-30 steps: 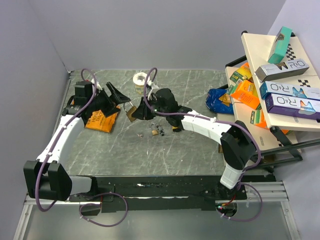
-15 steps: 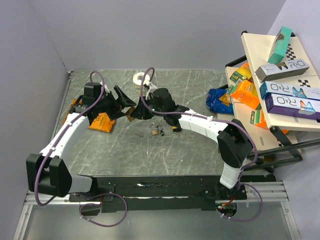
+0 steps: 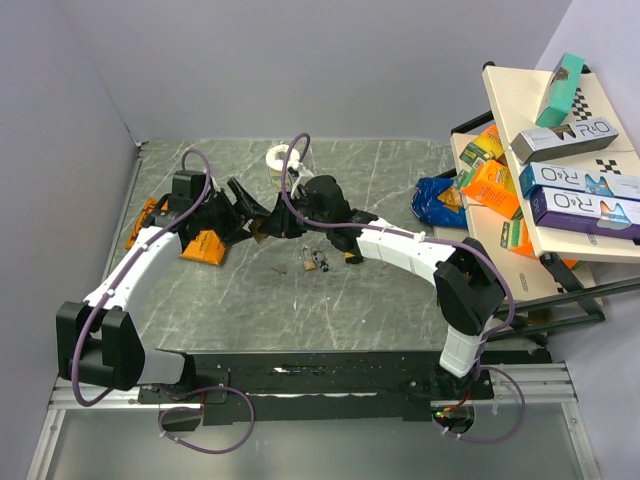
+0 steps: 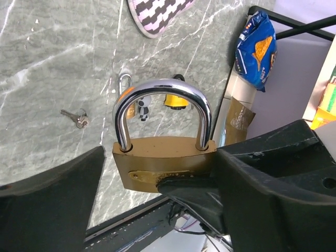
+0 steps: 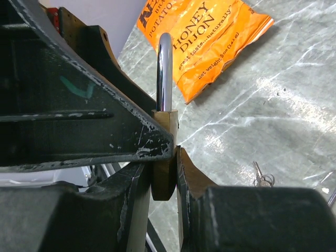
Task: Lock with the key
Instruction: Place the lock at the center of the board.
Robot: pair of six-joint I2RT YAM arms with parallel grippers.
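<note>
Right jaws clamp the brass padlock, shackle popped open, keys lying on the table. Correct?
Not quite. The shackle is closed, not open: the left wrist view shows both its legs seated in the body of the brass padlock. The rest holds: the right gripper has its jaws clamped on the padlock, and the keys lie on the table.

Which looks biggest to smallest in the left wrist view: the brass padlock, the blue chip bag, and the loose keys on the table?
1. Brass padlock, though it sits nearest the camera, which inflates it.
2. Blue chip bag.
3. Loose keys.
</note>
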